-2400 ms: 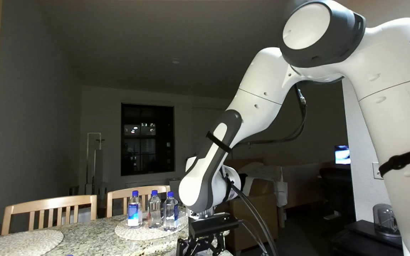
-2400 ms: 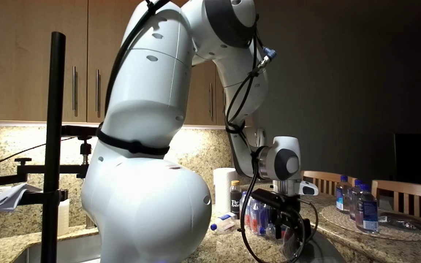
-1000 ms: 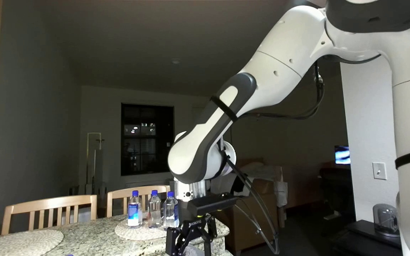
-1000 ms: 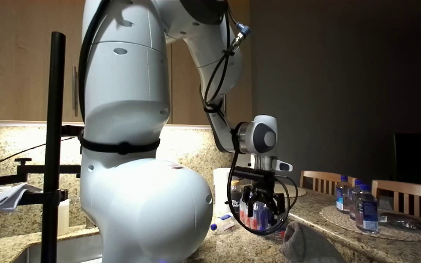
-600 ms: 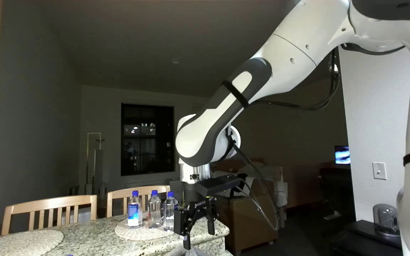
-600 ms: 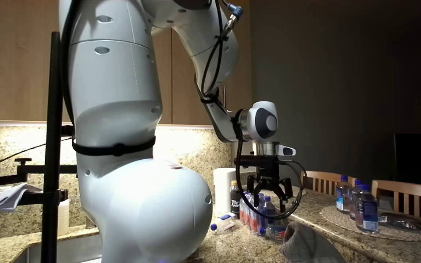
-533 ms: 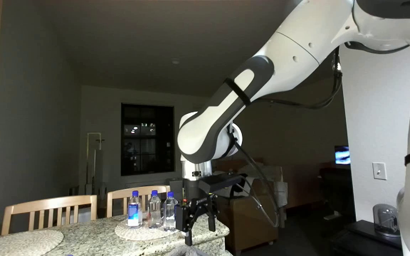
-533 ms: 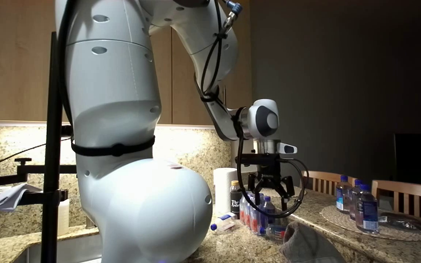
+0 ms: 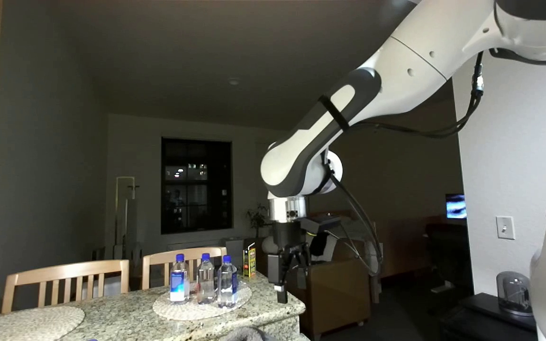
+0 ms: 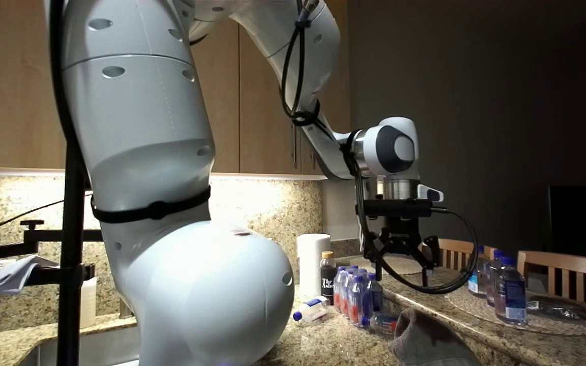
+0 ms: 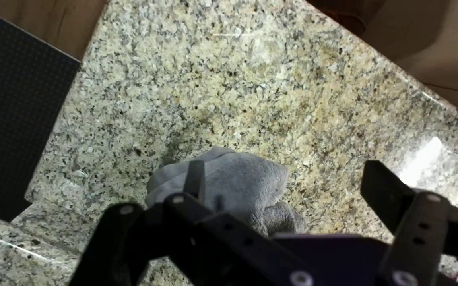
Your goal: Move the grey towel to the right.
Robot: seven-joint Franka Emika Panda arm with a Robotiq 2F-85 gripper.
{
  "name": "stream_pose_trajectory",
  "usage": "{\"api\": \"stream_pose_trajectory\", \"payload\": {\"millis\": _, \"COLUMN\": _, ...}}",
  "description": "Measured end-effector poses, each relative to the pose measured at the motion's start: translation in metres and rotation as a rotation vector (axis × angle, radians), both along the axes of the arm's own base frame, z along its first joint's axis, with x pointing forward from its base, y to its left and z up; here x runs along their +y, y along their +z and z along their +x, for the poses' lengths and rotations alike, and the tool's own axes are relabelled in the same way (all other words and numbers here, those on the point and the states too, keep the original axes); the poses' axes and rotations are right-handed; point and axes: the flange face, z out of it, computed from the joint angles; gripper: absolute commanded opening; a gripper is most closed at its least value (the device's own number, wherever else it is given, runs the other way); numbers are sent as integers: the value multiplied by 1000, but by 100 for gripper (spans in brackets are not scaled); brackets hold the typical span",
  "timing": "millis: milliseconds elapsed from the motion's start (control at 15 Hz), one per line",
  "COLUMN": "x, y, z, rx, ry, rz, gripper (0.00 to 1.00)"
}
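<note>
The grey towel lies crumpled in limp folds on the granite counter in the wrist view. It also shows at the bottom edge of both exterior views, cut off by the frame. My gripper is open and empty, with its two fingers wide apart. It hangs above the counter, clear of the towel, pointing down, in both exterior views. In the wrist view one finger hides part of the towel and the other stands over bare granite.
Clustered water bottles, a bottle lying down, a dark bottle and a paper roll stand behind the towel. Three water bottles stand on a round mat on the raised counter. The counter's edge drops off.
My gripper was low at the towel, then rose, open, in both exterior views. The towel has stayed still over the last second.
</note>
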Motion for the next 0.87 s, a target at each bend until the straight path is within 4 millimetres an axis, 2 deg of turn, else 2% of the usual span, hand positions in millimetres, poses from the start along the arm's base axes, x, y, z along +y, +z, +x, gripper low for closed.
{"api": "stream_pose_trajectory", "payload": {"millis": 200, "x": -30, "y": -3, "z": -4, "rx": 39, "ry": 69, "rz": 18, "gripper": 100}}
{"api": "stream_pose_trajectory", "payload": {"millis": 333, "x": -42, "y": -6, "z": -7, "rx": 73, "ry": 112, "rz": 38, "gripper": 100}}
{"api": "stream_pose_trajectory", "payload": {"millis": 867, "x": -41, "y": -7, "z": -8, "rx": 77, "ry": 119, "rz": 39, "gripper": 100}}
